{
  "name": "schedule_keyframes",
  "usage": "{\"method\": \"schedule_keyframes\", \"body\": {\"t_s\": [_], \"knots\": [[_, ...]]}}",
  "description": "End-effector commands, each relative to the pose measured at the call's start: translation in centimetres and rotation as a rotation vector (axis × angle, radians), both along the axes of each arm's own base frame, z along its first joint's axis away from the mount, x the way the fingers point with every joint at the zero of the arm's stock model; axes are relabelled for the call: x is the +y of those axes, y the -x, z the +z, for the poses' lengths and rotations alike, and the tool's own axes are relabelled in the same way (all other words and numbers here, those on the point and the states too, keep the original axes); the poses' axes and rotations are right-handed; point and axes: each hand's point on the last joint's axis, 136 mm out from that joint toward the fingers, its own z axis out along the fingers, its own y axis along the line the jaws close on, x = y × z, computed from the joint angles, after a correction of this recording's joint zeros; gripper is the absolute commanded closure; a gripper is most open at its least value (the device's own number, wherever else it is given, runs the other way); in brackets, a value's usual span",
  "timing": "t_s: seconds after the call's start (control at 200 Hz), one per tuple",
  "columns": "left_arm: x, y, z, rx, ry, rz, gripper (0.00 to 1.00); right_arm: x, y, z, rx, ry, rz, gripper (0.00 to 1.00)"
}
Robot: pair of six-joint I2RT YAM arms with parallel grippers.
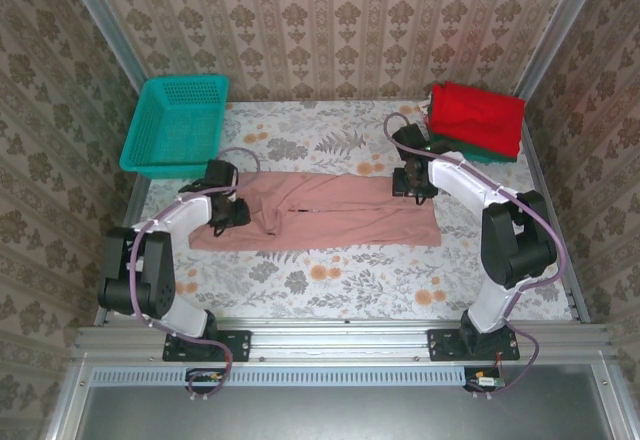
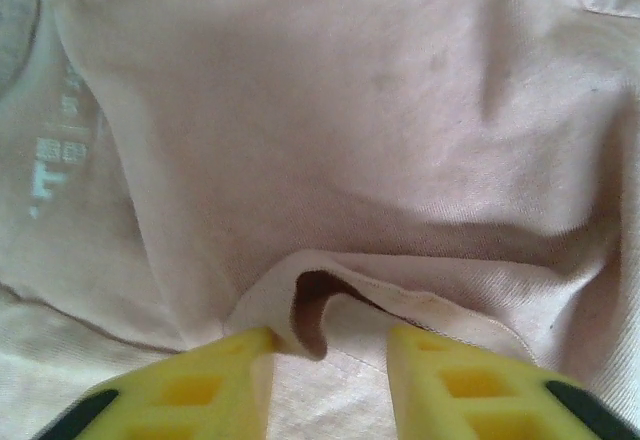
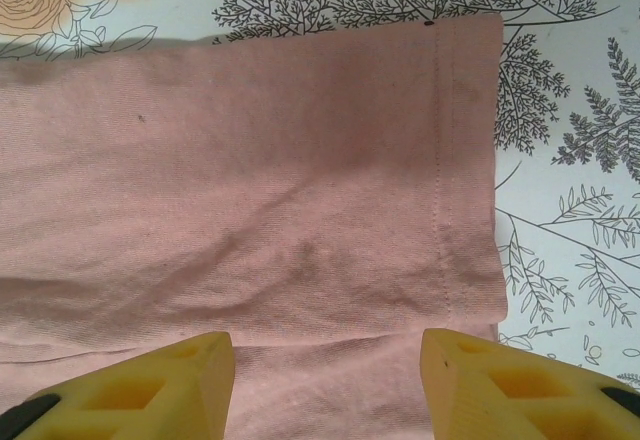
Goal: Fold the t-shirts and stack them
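Left gripper [image 2: 330, 335]: bottom edge of the left wrist view. The yellow fingers stand a little apart with a raised ridge of cloth between them. The jaws look part-closed; the view does not settle whether they already clamp the ridge.
Right gripper [image 3: 325, 338]: bottom edge of the right wrist view. The jaws are part open and hold nothing, with the cloth lying flat beneath them.
Pink t-shirt [image 1: 330, 212]: lies as a long narrow band across the middle of the top view, on the floral table [image 1: 330, 280]. The left gripper is at the band's left end, where the neck label print shows. The right gripper is at the right end, just inside the stitched hem.
Stack: a folded red t-shirt [image 1: 478, 115] sits on a dark green t-shirt [image 1: 490, 157] at the upper right of the top view, well apart from the band.
Basket [image 1: 175, 125]: teal, upper left of the top view, not involved.
Step in hand: judged to be straightening the rumpled cloth at the band's left end.
Next move: judged to call for a firm pinch through all layers at the left end and a move of the right gripper leftward to the rumpled cloth. One end later goes over the other with the edges kept aligned.
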Motion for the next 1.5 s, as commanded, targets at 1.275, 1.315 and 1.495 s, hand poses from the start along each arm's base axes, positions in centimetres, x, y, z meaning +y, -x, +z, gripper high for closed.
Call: {"method": "schedule_keyframes", "body": {"t_s": [1.275, 1.315, 1.495], "knots": [[-1.0, -1.4, -0.3, 0.033, 0.143, -0.008, 0.62, 28.4, 3.5, 1.8, -0.125, -0.387, 0.413, 0.36], [-1.3, -0.8, -0.5, 0.037, 0.162, -0.012, 0.69, 30.2, 3.5, 0.8, -0.105, -0.393, 0.434, 0.36], [-1.5, 1.9, -0.1, 0.036, 0.205, -0.015, 0.94, 34.0, 2.7, -2.5, -0.032, -0.414, 0.444, 0.36]]}}
